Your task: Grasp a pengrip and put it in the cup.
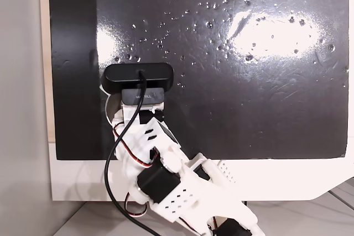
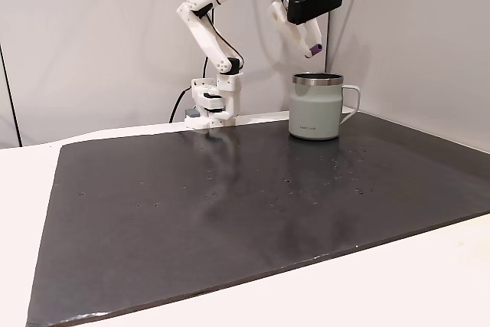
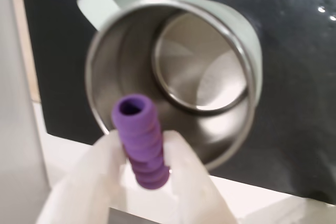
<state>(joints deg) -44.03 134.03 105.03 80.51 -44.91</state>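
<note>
In the wrist view's lower centre, the claw clamps the pengrip, long axis pointing up-frame toward the cup mouth, which lies just beyond and below it on the desk.

Bare lab or office corner, plain grey partition walls, white table (black mat on top), webcam cabled to the arm.
</note>
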